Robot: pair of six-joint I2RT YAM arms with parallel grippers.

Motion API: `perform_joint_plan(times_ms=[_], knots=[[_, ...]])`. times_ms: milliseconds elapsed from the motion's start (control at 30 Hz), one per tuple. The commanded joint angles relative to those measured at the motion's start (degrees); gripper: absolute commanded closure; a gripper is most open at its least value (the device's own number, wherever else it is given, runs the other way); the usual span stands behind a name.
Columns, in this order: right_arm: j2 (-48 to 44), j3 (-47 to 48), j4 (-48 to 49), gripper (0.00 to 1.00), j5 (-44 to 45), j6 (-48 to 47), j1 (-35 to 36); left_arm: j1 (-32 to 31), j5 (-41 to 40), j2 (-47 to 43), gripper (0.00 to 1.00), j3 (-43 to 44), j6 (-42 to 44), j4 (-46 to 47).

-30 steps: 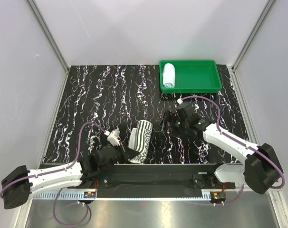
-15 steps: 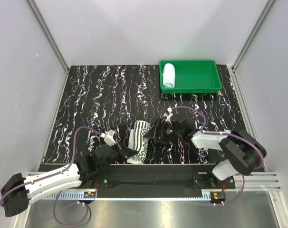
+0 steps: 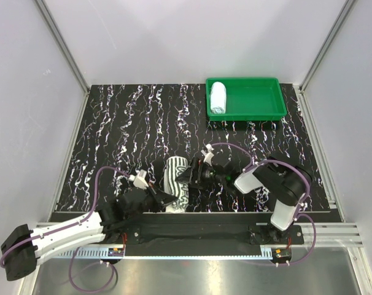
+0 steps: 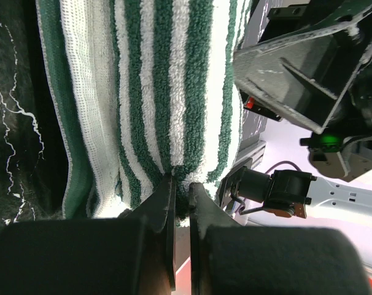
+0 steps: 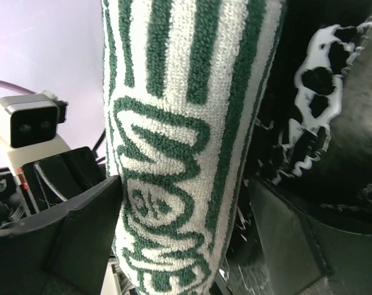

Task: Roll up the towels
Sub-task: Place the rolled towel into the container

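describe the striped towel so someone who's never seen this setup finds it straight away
Look at the black marbled table, along its near edge by the arm bases. A rolled towel lies there between the left gripper and the right gripper. It has dark-and-white stripes, whereas the only other towel is plain pale and sits in the green tray at the far right.

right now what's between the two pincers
The rolled striped towel lies between the left pincer and the right pincer, clearest in the top view; the left one pinches it.

No readable text; letter-like weave on striped towel (image 5: 174, 153)
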Motion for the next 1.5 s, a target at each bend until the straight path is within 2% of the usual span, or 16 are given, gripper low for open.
perform_joint_plan(times_ms=[0,67,100,133,233,300,367,400,533,700,733,767,900,1167,1367,1467], knots=[[3.95,-0.98,7.61,0.12,-0.67,1.80,1.72,0.14,0.75,0.62,1.00,-11.97,-0.85,-2.62],[4.74,-0.89,9.29,0.22,-1.02,2.68,2.07,0.23,0.83,0.71,1.00,-11.88,-0.33,-2.28],[4.92,-0.89,10.17,0.42,-1.02,2.77,2.34,0.14,0.84,0.79,1.00,-11.71,-0.06,-2.27],[4.92,-0.71,10.35,0.55,-0.93,2.95,2.43,0.14,1.01,0.88,1.00,-11.70,0.38,-2.19],[4.22,-0.62,9.83,0.78,-0.58,2.95,2.51,0.14,1.01,0.88,0.87,-10.57,2.31,-2.44],[3.26,-0.36,7.38,0.80,-0.14,2.51,2.60,0.14,0.40,1.06,0.63,-8.90,4.51,-4.89],[0.71,1.04,3.43,0.83,0.47,0.42,2.51,0.14,-1.62,1.32,0.52,-4.34,8.36,-10.58],[-1.65,1.74,-1.81,0.83,0.91,-0.56,2.51,0.14,-2.32,1.76,0.40,-2.41,9.43,-12.54],[-8.15,7.35,-16.78,0.83,4.25,-6.36,1.73,0.14,-4.70,2.29,0.26,4.45,14.52,-18.26],[-14.49,13.24,-29.69,0.87,2.50,-11.11,-4.33,0.14,-8.21,2.20,0.20,16.05,21.82,-27.92],[-15.28,14.39,-31.73,0.87,2.32,-13.03,-6.43,0.14,-9.09,2.11,0.05,17.55,22.96,-30.02],[-15.81,15.45,-33.57,0.87,2.06,-14.01,-7.67,0.14,-9.36,2.11,0.01,19.22,25.58,-30.92],[-17.92,23.17,-43.14,0.87,-0.13,-18.14,-12.68,0.14,-12.42,3.17,0.01,26.77,31.05,-35.05],[-13.28,42.42,-54.68,0.87,-8.92,-23.94,-30.34,1.28,-16.21,2.11,0.01,30.31,38.26,-37.08],[3.65,66.82,-57.15,0.87,-17.53,-25.26,-40.89,4.09,-14.64,2.82,0.01,31.19,42.83,-35.23],[10.09,73.27,-54.53,0.87,-21.75,-23.78,-44.94,5.50,-12.88,2.99,0.01,31.28,43.80,-33.92]])
